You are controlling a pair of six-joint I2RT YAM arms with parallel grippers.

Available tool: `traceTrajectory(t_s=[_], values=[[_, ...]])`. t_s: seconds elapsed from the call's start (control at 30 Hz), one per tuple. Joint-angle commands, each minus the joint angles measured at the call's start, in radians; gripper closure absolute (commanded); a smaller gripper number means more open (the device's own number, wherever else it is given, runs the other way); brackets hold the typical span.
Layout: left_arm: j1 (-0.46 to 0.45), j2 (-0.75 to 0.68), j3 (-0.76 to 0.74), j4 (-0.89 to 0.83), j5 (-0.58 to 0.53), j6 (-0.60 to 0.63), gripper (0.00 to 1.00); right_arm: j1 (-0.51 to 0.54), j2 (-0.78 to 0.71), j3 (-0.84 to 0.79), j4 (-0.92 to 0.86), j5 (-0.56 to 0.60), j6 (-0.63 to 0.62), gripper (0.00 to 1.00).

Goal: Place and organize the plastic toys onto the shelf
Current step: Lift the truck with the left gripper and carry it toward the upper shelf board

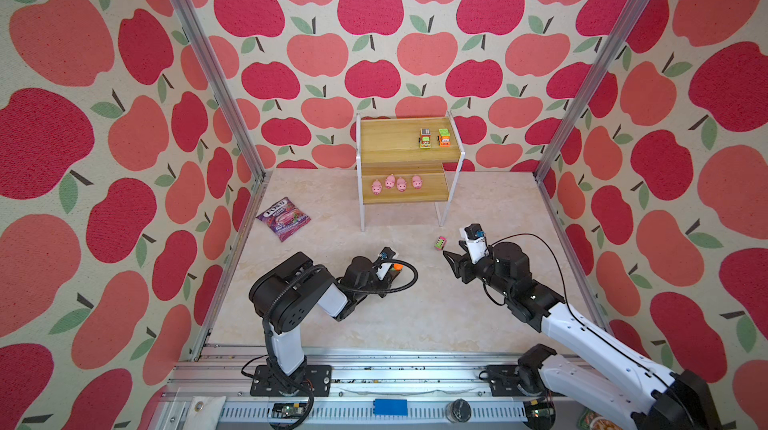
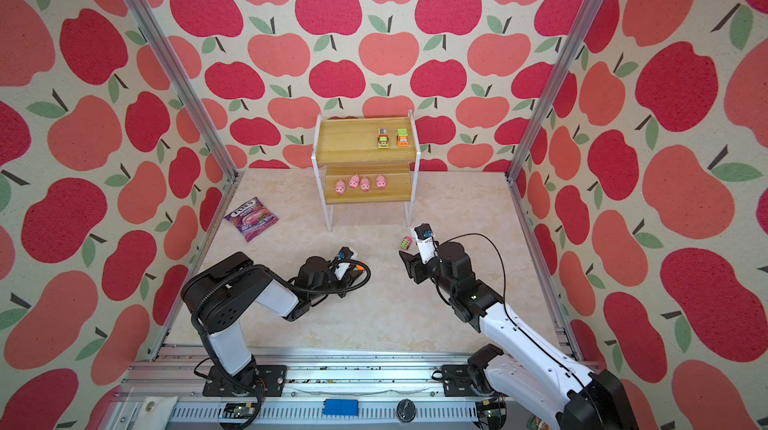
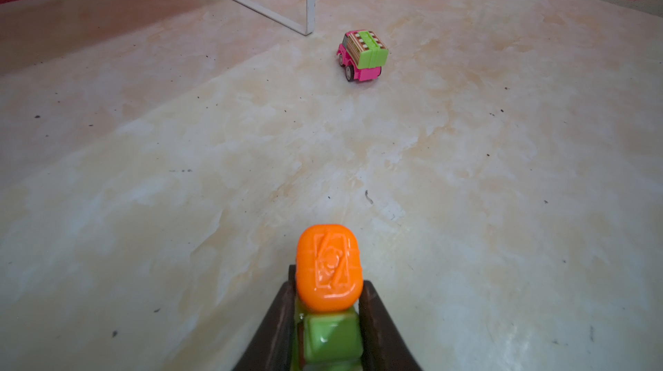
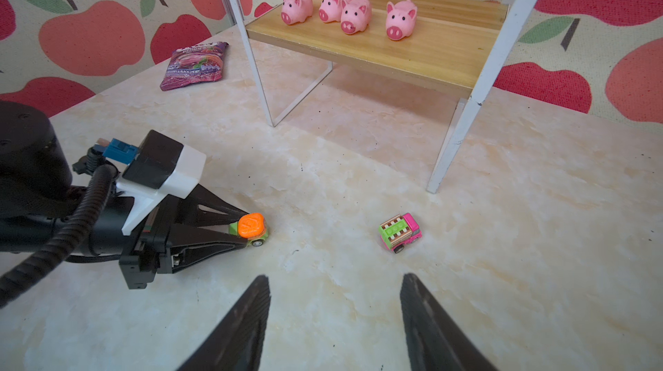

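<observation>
My left gripper is shut on a green toy vehicle with an orange top, low at the tabletop. A pink and green toy vehicle stands loose on the table near the shelf's front right leg. My right gripper hangs open just short of it, holding nothing. The shelf carries two toy vehicles on its upper board. Several pink pigs stand on its lower board.
A purple candy bag lies on the table at the far left, by the wall. The shelf's white frame legs stand just beyond the pink vehicle. Aluminium posts and apple-patterned walls close in the table.
</observation>
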Motion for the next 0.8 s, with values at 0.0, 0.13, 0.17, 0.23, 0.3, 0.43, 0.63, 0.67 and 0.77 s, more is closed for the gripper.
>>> traceTrajectory(t_s=[0.0,0.13,0.17,0.23,0.3,0.43,0.63,0.67,0.77], values=[[-0.001,0.008,0.013,-0.050,0.015,-0.001,0.73,-0.008,-0.014,-0.006,-0.017,-0.002,0.011,0.39],[-0.004,-0.030,0.032,-0.109,-0.001,-0.017,0.77,-0.009,-0.019,-0.007,-0.016,0.006,0.011,0.39],[-0.005,-0.044,0.035,-0.123,-0.005,-0.023,0.77,-0.009,-0.021,-0.007,-0.016,0.006,0.011,0.39],[-0.010,-0.076,0.044,-0.158,-0.022,-0.039,0.78,-0.009,-0.027,-0.009,-0.019,0.013,0.011,0.39],[-0.013,-0.107,0.053,-0.198,-0.036,-0.057,0.78,-0.009,-0.033,-0.007,-0.026,0.023,0.011,0.39],[-0.025,-0.196,0.102,-0.358,-0.093,-0.096,0.78,-0.009,-0.048,0.006,-0.064,0.067,0.009,0.40],[-0.040,-0.333,0.230,-0.657,-0.137,-0.161,0.78,-0.008,-0.077,0.040,-0.144,0.155,0.023,0.40],[-0.043,-0.356,0.261,-0.714,-0.153,-0.173,0.78,-0.008,-0.080,0.044,-0.158,0.170,0.026,0.40],[-0.047,-0.409,0.363,-0.879,-0.172,-0.214,0.77,-0.009,-0.076,0.070,-0.209,0.211,0.035,0.41]])
